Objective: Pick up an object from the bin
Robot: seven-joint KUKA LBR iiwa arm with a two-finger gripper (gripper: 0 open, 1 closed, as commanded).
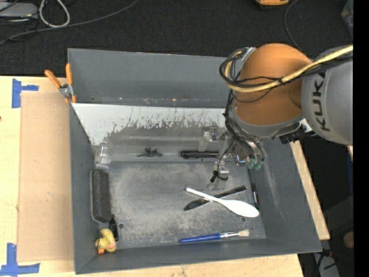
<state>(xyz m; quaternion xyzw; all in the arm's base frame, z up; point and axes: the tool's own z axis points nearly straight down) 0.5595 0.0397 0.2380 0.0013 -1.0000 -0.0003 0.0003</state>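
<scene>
My gripper (pixel 218 173) hangs below the orange cover at the right middle of the bin, a little above the floor. Just below it lies a white plastic spoon (pixel 227 201), slanting down to the right across a black flat stick (pixel 214 199). A black marker (pixel 198 153) lies to the gripper's left near the back wall. A thin black pen (pixel 254 193) lies along the right wall. Nothing shows in the gripper.
A blue-handled paintbrush (pixel 210 236) lies along the front wall. A long black brush (pixel 101 195) and a yellow toy duck (pixel 105 242) are at the left side. A small black figure (pixel 151 152) and a clear piece (pixel 102 155) sit toward the back left.
</scene>
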